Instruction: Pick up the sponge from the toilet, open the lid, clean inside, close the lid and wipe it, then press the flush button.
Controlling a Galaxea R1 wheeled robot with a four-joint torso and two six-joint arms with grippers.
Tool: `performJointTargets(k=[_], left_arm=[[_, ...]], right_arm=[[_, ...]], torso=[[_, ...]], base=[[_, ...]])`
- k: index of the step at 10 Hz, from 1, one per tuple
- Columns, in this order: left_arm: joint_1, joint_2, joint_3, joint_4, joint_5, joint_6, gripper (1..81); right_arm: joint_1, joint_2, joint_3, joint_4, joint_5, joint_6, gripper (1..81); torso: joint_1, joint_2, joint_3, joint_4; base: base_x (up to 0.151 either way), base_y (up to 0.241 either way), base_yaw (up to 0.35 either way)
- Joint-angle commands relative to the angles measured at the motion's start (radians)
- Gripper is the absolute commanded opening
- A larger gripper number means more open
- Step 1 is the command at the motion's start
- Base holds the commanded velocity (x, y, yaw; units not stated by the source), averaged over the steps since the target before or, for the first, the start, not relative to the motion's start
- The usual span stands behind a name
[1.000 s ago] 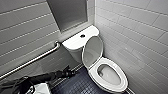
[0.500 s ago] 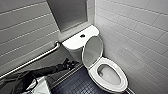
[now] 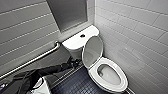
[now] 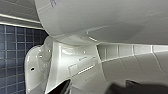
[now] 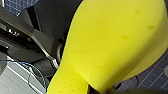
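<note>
While lid (image 3: 92, 51) stands raised, right pincer (image 5: 99, 90) grips sponge (image 5: 110, 47); left pincer (image 3: 73, 62) beside toilet (image 3: 73, 43), state unclear.

Pale tiled walls (image 3: 135, 32) meet a dark blue small-tiled floor (image 3: 75, 85); a metal grab bar (image 3: 32, 60) slants along the left wall.

Showing matte black all along the left arm (image 3: 51, 68), in stout jointed segments narrowing toward the equally dark left gripper (image 3: 73, 61). Trailing black cables (image 3: 23, 81) in loose loops beside a rounded, glossy white housing (image 3: 42, 86). In the right wrist view, presenting dark grey angular links (image 5: 30, 35) with flat faces and a paler edge, plus a thin blue cable (image 5: 37, 71) curving in a loop. Edging the left wrist view with blurred black parts (image 4: 140, 88).
</note>
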Motion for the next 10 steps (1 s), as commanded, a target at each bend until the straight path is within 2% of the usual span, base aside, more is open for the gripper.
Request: performJointTargets(k=[1,3,5,7,8,9,10], left_arm=[[-0.163,0.016,0.008,-0.007,0.033,-0.011,81.1],[-0.163,0.033,0.089,0.008,0.050,-0.005,81.1],[-0.157,0.013,0.189,0.074,0.063,-0.004,81.1],[-0.140,-0.008,0.238,0.123,0.114,-0.002,81.1],[-0.114,-0.025,0.262,0.175,0.176,0.004,81.1],[-0.058,-0.057,0.339,0.320,0.284,0.048,81.1],[0.021,-0.099,0.411,0.450,0.348,0.080,81.1]], right_arm=[[-0.043,-0.012,0.022,-0.034,-0.071,-0.003,1.0],[-0.035,-0.007,0.022,-0.031,-0.071,0.007,1.0],[-0.029,-0.010,0.019,-0.032,-0.072,0.007,1.0],[-0.024,-0.006,0.011,-0.034,-0.074,0.007,1.0],[-0.023,-0.004,0.011,-0.034,-0.074,0.006,1.0],[-0.023,-0.004,0.015,-0.035,-0.074,0.004,1.0],[-0.021,0.001,0.008,-0.037,-0.074,-0.002,1.0]], torso=[[0.000,0.000,0.000,0.000],[0.000,0.000,0.000,0.000],[0.000,0.000,0.000,0.000],[0.000,0.000,0.000,0.000],[0.000,0.000,0.000,0.000],[0.000,0.000,0.000,0.000],[0.000,0.000,0.000,0.000]], base=[[0.000,0.000,0.000],[0.000,0.000,0.000],[0.000,0.000,0.000],[0.000,0.000,0.000],[0.000,0.000,0.000],[0.000,0.000,0.000],[0.000,0.000,0.000]])
